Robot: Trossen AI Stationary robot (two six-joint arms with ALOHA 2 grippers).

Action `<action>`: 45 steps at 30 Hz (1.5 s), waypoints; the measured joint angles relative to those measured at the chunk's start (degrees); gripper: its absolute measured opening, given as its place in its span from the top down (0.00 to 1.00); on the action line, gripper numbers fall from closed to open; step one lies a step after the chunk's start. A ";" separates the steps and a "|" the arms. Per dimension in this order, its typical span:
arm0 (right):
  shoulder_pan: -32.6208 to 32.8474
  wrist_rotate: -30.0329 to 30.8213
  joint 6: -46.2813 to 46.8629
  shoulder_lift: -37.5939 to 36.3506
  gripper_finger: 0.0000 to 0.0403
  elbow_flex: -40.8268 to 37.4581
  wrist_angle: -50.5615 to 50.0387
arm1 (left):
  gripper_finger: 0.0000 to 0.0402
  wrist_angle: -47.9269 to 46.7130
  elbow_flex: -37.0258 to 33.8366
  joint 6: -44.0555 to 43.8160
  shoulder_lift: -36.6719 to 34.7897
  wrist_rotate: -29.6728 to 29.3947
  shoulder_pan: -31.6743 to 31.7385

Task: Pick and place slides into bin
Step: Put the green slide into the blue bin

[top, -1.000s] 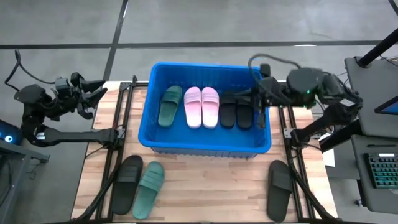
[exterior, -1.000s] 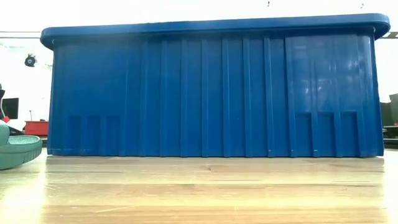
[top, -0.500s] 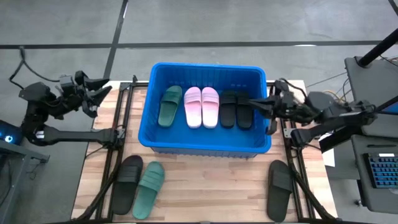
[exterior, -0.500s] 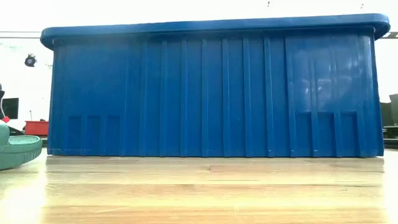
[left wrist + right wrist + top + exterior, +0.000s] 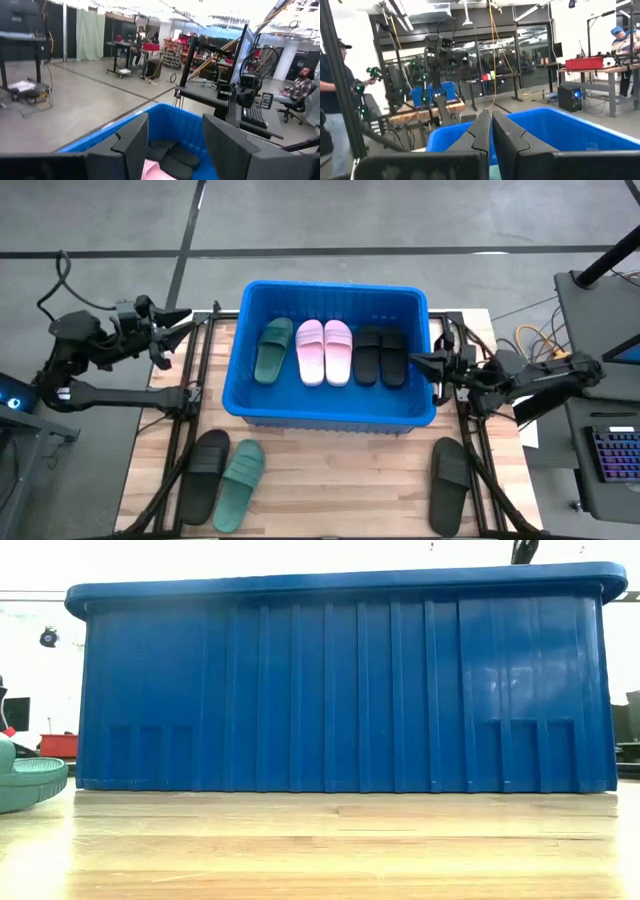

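Five slides lie in the blue bin (image 5: 330, 418); three wait on the table. The empty right gripper (image 5: 417, 361), fingers pressed together beside the rim, could clip it turning. The left gripper (image 5: 180, 321) hangs open, holding nothing.

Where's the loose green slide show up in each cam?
High view: green slide lies on the table in front of the bin, beside a black slide.
Low view: its end shows at the left edge.
Left wrist view: not in it.
Right wrist view: not in it.
Shared landmark: the blue bin.
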 joint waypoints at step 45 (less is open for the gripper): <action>0.00 9.33 -2.76 -30.92 0.98 -20.51 4.55 | 0.57 12.04 0.03 -5.12 13.77 23.79 -0.26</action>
